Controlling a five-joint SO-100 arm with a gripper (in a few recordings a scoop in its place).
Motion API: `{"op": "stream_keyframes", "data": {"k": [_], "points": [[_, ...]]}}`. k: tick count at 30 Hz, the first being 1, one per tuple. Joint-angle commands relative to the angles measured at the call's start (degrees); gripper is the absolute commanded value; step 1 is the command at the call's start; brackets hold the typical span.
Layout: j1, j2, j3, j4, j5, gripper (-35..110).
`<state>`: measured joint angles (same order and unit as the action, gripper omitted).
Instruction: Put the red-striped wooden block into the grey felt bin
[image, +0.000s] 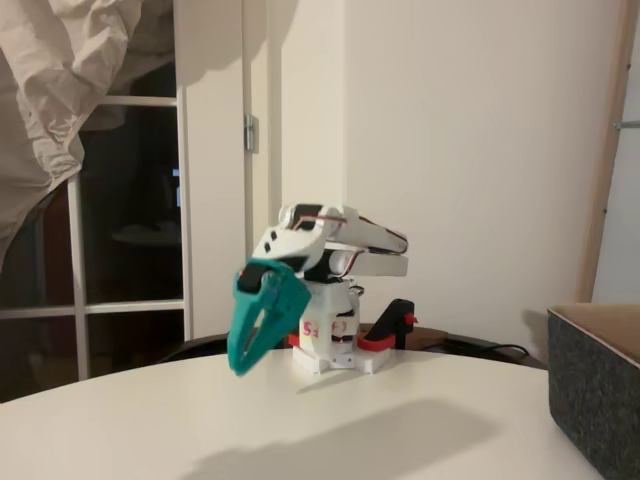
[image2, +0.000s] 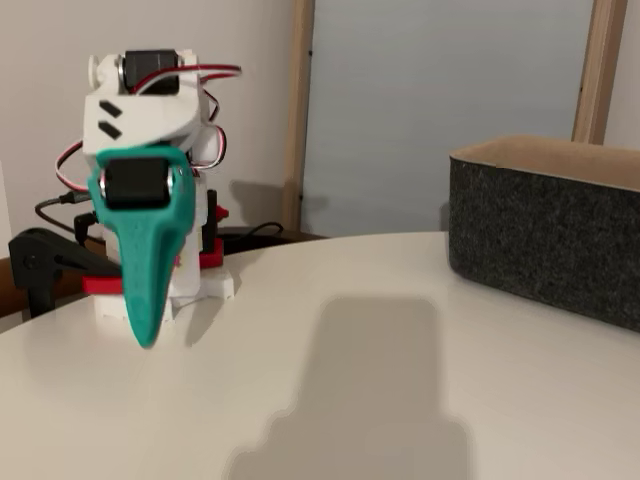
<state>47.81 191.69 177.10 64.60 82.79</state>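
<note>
**Folded arm, bare tabletop, bin at the edge**

Broadly, the white round table (image: 400, 430) is the largest thing in both fixed views, its smooth matt top lying open from the arm's base across to the bin, with a soft rectangular shadow on it. Its curved far edge runs behind the arm in a fixed view (image2: 330, 240).

Next in size, the grey felt bin (image2: 545, 235) stands on the table at the right of both fixed views, well apart from the arm. Its walls are thick, straight and coarse dark grey felt, with a tan lining showing along the rim (image: 600, 320). Both views cut it off at the right edge, and its inside cannot be seen.

Then the arm (image: 340, 250), of glossy white plastic with red and black wires, sits folded low over its base, which is held by red and black clamps at the table's far edge. Red marks on the base are too blurred to read.

Smallest, the gripper (image: 243, 368), a teal plastic beak tapering to a point, hangs nose-down just above the table (image2: 147, 338). Its fingers lie together at the tip, with nothing between them.

The red-striped wooden block cannot be made out on the table.
</note>
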Motion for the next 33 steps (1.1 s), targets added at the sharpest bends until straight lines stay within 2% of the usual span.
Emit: {"op": "stream_keyframes", "data": {"k": [1,11,33], "points": [[-0.7,2.11,2.29,-1.32,-1.58,0],[-0.88,2.02,2.72,-1.41,2.72,0],[-0.79,2.02,2.72,-1.32,3.25,0]]}}
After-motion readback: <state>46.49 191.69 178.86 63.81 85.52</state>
